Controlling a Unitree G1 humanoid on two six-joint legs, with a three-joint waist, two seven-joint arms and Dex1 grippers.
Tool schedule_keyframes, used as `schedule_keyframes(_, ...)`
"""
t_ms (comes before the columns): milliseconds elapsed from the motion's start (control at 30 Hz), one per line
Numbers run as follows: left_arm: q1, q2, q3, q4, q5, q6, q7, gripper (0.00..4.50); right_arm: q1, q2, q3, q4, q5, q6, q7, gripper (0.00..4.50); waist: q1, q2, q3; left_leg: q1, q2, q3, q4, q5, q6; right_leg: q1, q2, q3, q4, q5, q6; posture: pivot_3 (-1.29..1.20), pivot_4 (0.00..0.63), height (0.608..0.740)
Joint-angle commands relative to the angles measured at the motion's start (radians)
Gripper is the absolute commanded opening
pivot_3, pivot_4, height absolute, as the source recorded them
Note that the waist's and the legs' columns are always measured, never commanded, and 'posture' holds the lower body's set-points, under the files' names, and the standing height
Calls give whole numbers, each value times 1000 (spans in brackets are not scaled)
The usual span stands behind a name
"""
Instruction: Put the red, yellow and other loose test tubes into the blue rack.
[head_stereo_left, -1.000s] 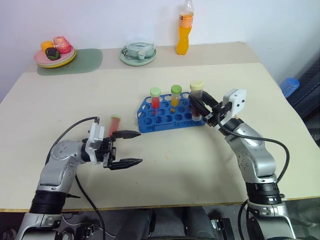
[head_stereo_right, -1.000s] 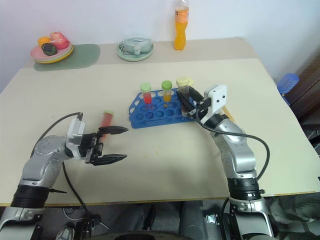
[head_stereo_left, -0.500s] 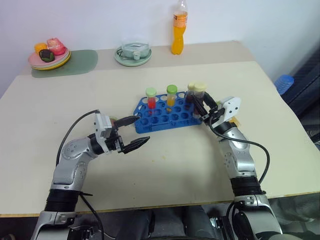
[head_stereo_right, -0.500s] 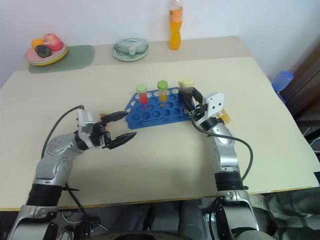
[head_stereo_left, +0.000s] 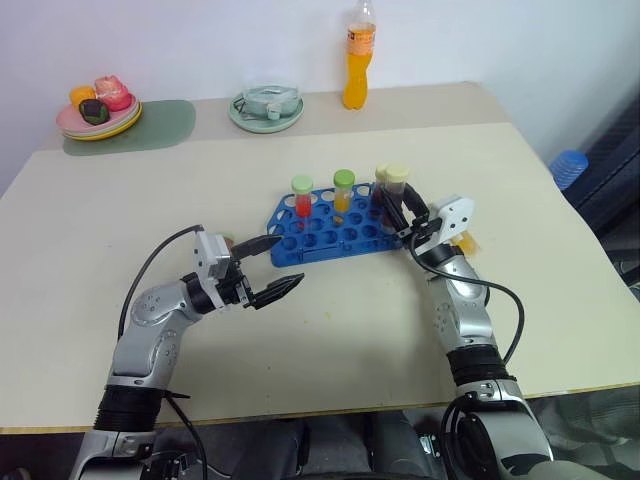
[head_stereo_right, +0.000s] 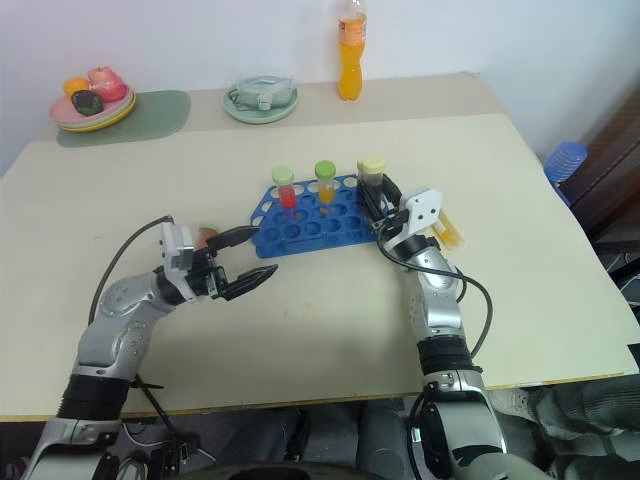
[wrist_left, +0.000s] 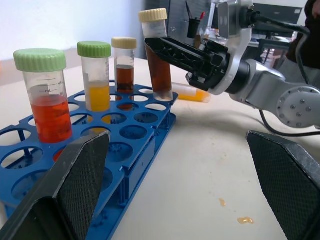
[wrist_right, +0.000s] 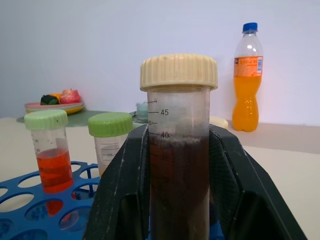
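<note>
The blue rack (head_stereo_left: 330, 232) lies mid-table with a red tube (head_stereo_left: 302, 196), a yellow tube (head_stereo_left: 343, 190) and a brown tube (wrist_left: 123, 64) standing in it. My right gripper (head_stereo_left: 395, 205) is shut on another brown, cream-capped tube (wrist_right: 179, 150), held upright over the rack's right end. Whether it sits in a hole I cannot tell. My left gripper (head_stereo_left: 288, 262) is open and empty by the rack's left end. A reddish tube (head_stereo_left: 227, 242) lies behind it, partly hidden. A yellow tube (head_stereo_left: 466, 240) lies on the table right of my right gripper.
An orange drink bottle (head_stereo_left: 357, 55), a pale green dish (head_stereo_left: 266, 108) and a plate of fruit (head_stereo_left: 98, 110) on a green mat stand along the far edge. A blue object (head_stereo_left: 568, 168) sits beyond the table's right edge. Small drops (wrist_left: 243, 220) mark the tabletop.
The camera view shifted. My left gripper swung toward the rack's left end, still open. My right gripper came down a little with the brown tube at the rack's right end.
</note>
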Motion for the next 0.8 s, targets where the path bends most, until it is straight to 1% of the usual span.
schedule_keyframes(33,1,3,1,-39,-10,4,1,4500,-14,11,-16,17,-1,-52,-6,1334,0,0,0,0,0,0,0,0,0,0,0,0,0,0,0,0,150,740)
schedule_keyframes(400,-9,5,-2,-50,-14,22,7,4500,-19,37,-36,108,5,-166,-13,1334,1,0,0,0,0,0,0,0,0,0,0,0,0,0,0,0,150,740)
schedule_keyframes(433,-9,5,-2,-51,-14,23,8,4500,-18,37,-35,111,2,-171,-14,2092,1,0,0,0,0,0,0,0,0,0,0,0,0,0,0,0,150,740)
schedule_keyframes(500,-9,4,-2,-53,-14,26,7,4500,-18,31,-33,115,-20,-192,-32,2850,0,0,0,0,0,0,0,0,0,0,0,0,0,0,0,0,150,740)
schedule_keyframes(667,-10,3,-4,-57,-17,32,1,4500,3,-3,-36,85,-62,-201,-63,2850,0,1,0,0,0,0,0,0,0,0,0,0,1,0,0,0,150,740)
schedule_keyframes(800,-9,-6,-15,-62,-17,34,0,4500,50,-51,-30,-24,-52,-142,-40,2850,2,1,0,0,0,0,0,0,0,0,0,0,1,0,0,0,150,740)
